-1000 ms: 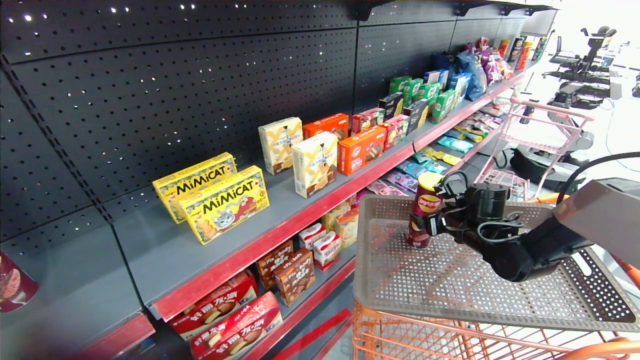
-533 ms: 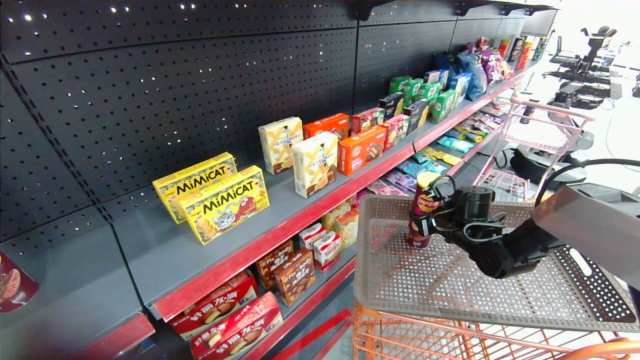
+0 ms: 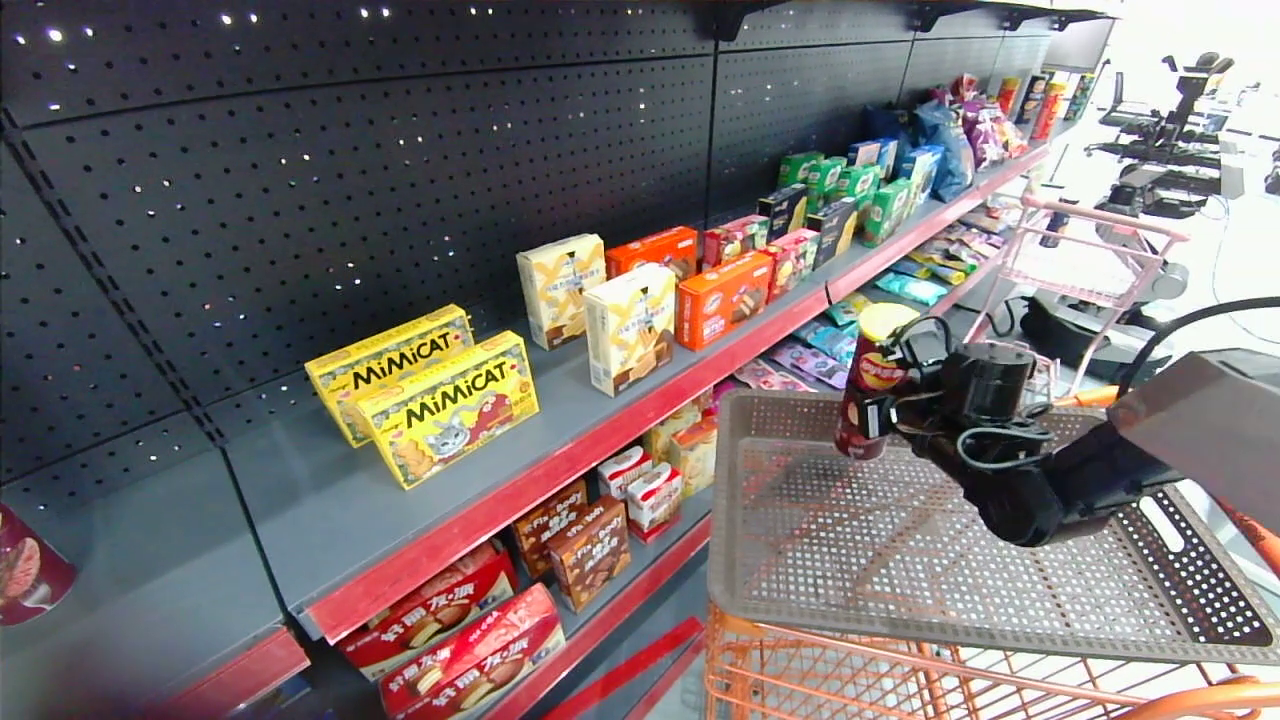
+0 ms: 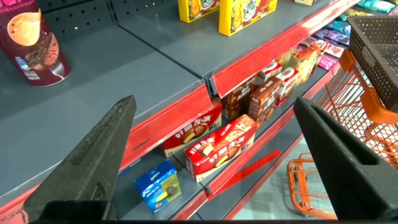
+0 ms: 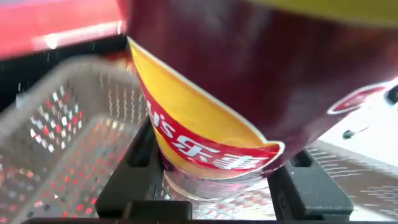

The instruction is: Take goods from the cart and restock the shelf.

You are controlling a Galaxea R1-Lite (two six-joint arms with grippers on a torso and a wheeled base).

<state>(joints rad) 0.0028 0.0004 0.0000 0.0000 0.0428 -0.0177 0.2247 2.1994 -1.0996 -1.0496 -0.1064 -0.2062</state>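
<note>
Maroon chip can (image 3: 868, 372), we judge light, stiff, slick; right end effector (image 3: 882, 412) clamps its lower body.

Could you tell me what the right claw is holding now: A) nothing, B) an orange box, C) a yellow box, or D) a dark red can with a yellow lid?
D: the right claw is shut on the dark red can, upright over the cart's grey tray.
</note>
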